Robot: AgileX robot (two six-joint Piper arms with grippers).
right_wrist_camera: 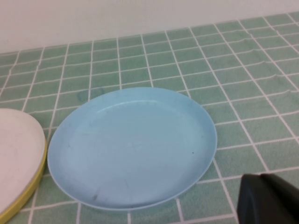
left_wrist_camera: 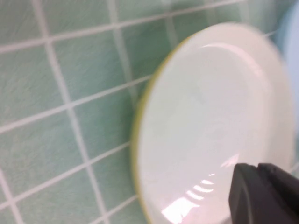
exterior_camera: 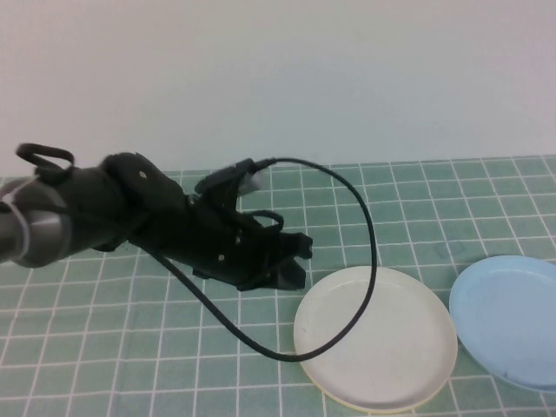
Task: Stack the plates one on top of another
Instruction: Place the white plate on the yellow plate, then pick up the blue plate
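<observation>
High view, nearest edge: we see the white plate [exterior_camera: 375, 339] lying flat on the green grid mat [exterior_camera: 130, 347], low in the frame and right of centre.
White plate rim: we make out a yellow edge under its white top in both wrist views [left_wrist_camera: 205, 126] [right_wrist_camera: 18, 158].
Blue plate: we find the blue plate [exterior_camera: 511, 320] flat on the mat just to the right of the white one, a narrow strip of mat between them; its right side is cut by the frame edge. The right wrist view shows it whole [right_wrist_camera: 133, 145], apart from the white plate.
Cable: we follow a black cable [exterior_camera: 369, 234] looping from the left arm out over the white plate and back.
Left gripper: we place the left gripper [exterior_camera: 291, 258] above the mat just left of the white plate's rim, pointing toward it; its jaws stand parted, holding nothing. One dark fingertip [left_wrist_camera: 264, 193] shows over the white plate in the left wrist view.
Right gripper: we see only a dark corner of the right gripper [right_wrist_camera: 271, 199] in its wrist view, near the blue plate; whether its jaws are open or closed we cannot tell.
Far side: we see a plain pale wall [exterior_camera: 278, 78] behind the mat.
</observation>
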